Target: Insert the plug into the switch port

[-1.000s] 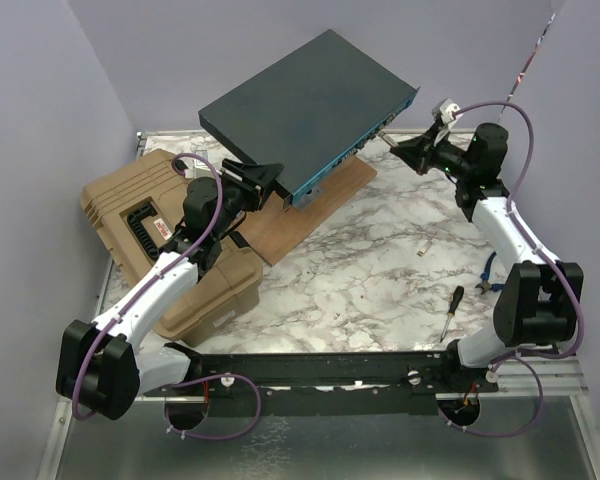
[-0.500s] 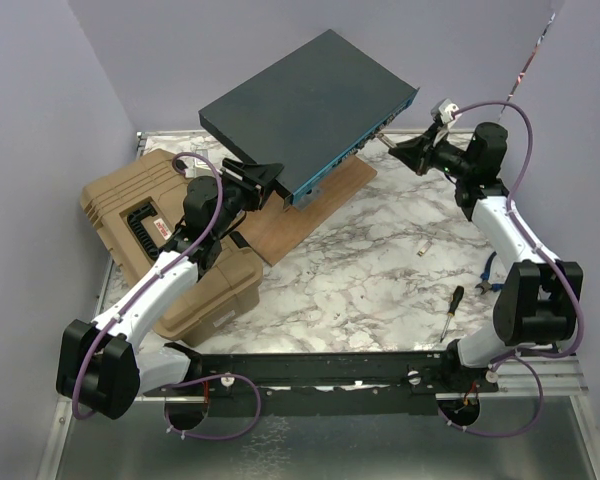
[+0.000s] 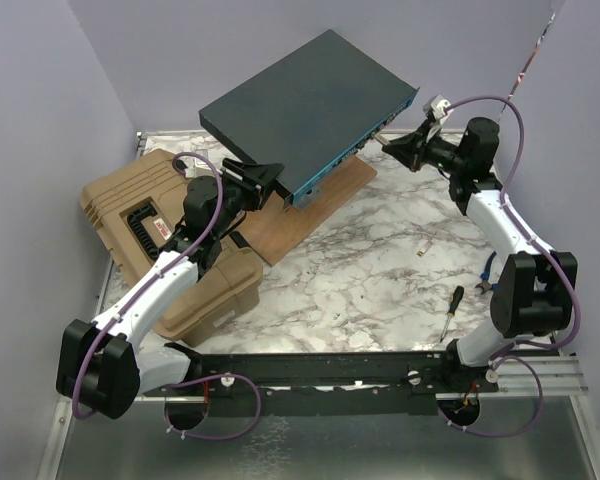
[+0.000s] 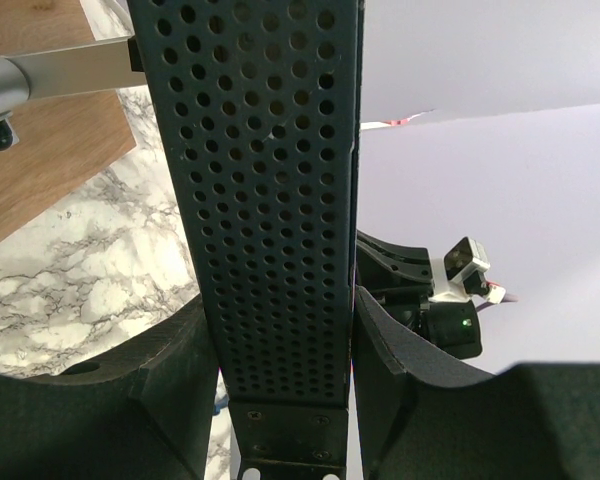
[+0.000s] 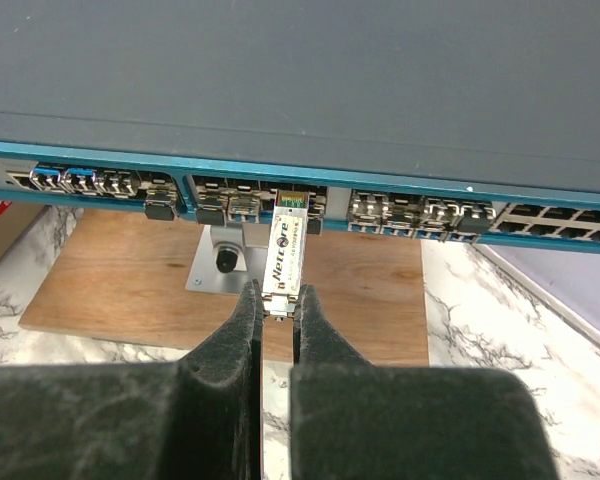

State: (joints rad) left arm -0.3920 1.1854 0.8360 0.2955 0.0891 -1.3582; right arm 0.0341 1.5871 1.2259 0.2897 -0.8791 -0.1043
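Observation:
The switch [image 3: 310, 105], a flat dark grey box with a teal front face, is tilted up above a wooden board. My left gripper [image 3: 263, 180] is shut on its perforated left end [image 4: 270, 200], one pad on each side. My right gripper [image 3: 388, 143] is at the switch's front face. In the right wrist view it [image 5: 277, 295] is shut on the rear of the plug [image 5: 286, 252], a small silver labelled module. The plug's tip sits at the mouth of a port in the row of ports [image 5: 280, 197]; how deep it reaches is hidden.
A tan ribbed case [image 3: 140, 215] lies at the left under my left arm. The wooden board [image 3: 310, 205] carries a metal bracket [image 5: 225, 255] below the switch. A screwdriver [image 3: 452, 310] and a small white piece [image 3: 427, 250] lie on the marble top near my right arm.
My right gripper has moved left with the plug, closer to the switch's front face. The left arm and the switch have stayed put.

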